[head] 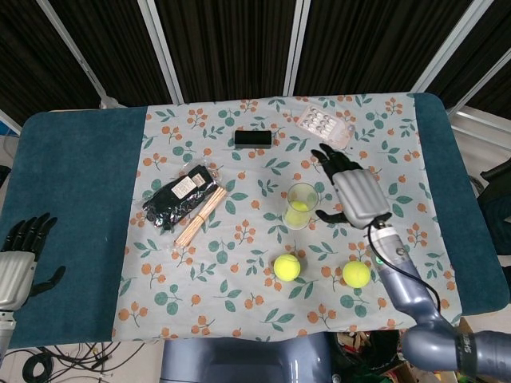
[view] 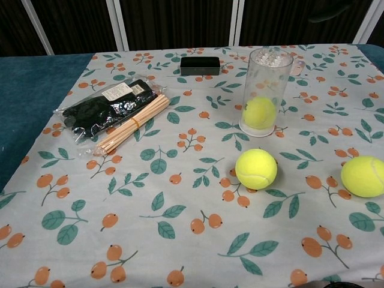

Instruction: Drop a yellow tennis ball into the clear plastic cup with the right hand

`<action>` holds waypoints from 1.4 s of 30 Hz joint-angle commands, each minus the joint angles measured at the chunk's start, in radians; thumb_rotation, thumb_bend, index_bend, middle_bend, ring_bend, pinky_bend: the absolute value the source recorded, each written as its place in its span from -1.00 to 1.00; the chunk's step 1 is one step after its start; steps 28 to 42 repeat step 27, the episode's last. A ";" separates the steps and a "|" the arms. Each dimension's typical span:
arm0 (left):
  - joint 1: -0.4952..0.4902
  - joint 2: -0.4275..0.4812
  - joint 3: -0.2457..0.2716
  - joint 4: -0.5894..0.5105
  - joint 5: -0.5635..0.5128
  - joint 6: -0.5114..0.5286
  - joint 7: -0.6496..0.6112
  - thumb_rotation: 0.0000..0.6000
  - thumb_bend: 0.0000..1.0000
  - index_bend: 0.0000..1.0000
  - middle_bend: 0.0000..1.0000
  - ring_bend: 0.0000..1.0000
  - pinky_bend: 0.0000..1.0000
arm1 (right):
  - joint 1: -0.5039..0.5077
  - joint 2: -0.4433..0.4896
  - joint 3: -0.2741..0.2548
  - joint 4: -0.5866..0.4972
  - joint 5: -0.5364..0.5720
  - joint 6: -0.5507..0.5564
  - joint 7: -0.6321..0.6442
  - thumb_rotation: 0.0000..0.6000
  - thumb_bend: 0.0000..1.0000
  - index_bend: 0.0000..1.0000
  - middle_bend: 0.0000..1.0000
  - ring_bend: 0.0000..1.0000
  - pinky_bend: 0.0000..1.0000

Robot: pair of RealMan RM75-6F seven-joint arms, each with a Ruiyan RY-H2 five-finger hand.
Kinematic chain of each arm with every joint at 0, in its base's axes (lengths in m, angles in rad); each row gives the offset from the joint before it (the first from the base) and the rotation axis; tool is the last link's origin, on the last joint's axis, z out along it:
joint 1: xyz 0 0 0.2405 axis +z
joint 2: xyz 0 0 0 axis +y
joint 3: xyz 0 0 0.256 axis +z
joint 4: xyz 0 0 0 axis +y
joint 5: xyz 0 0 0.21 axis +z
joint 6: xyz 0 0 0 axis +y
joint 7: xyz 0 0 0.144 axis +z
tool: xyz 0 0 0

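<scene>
A clear plastic cup (head: 300, 204) (view: 267, 90) stands upright on the floral cloth with a yellow tennis ball (view: 260, 113) (head: 298, 213) resting in its bottom. My right hand (head: 355, 190) hovers just right of the cup, fingers spread and holding nothing; the chest view shows only a dark fingertip at its top edge. Two more tennis balls lie on the cloth nearer me, one (head: 287, 266) (view: 256, 169) in the middle and one (head: 356, 274) (view: 363, 176) further right. My left hand (head: 20, 255) rests open at the table's left edge.
A black packet (head: 177, 195) (view: 102, 111) and a bundle of wooden sticks (head: 200, 215) (view: 133, 123) lie left of the cup. A black box (head: 253, 138) (view: 200, 65) and a blister pack (head: 323, 124) sit at the back.
</scene>
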 commanded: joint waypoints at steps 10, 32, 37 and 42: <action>-0.008 -0.005 -0.005 -0.005 0.007 0.000 0.015 1.00 -0.44 -0.94 -0.96 -1.00 -0.91 | -0.628 -0.185 -0.402 0.501 -0.652 0.543 0.316 1.00 -0.77 -1.00 -1.00 -0.81 -0.50; 0.008 -0.008 0.024 -0.011 0.076 0.042 0.032 1.00 -0.44 -0.94 -0.96 -1.00 -0.91 | -0.687 -0.289 -0.361 0.751 -0.658 0.471 0.374 1.00 -0.77 -1.00 -1.00 -0.82 -0.52; 0.008 -0.008 0.024 -0.011 0.076 0.042 0.032 1.00 -0.44 -0.94 -0.96 -1.00 -0.91 | -0.687 -0.289 -0.361 0.751 -0.658 0.471 0.374 1.00 -0.77 -1.00 -1.00 -0.82 -0.52; 0.008 -0.008 0.024 -0.011 0.076 0.042 0.032 1.00 -0.44 -0.94 -0.96 -1.00 -0.91 | -0.687 -0.289 -0.361 0.751 -0.658 0.471 0.374 1.00 -0.77 -1.00 -1.00 -0.82 -0.52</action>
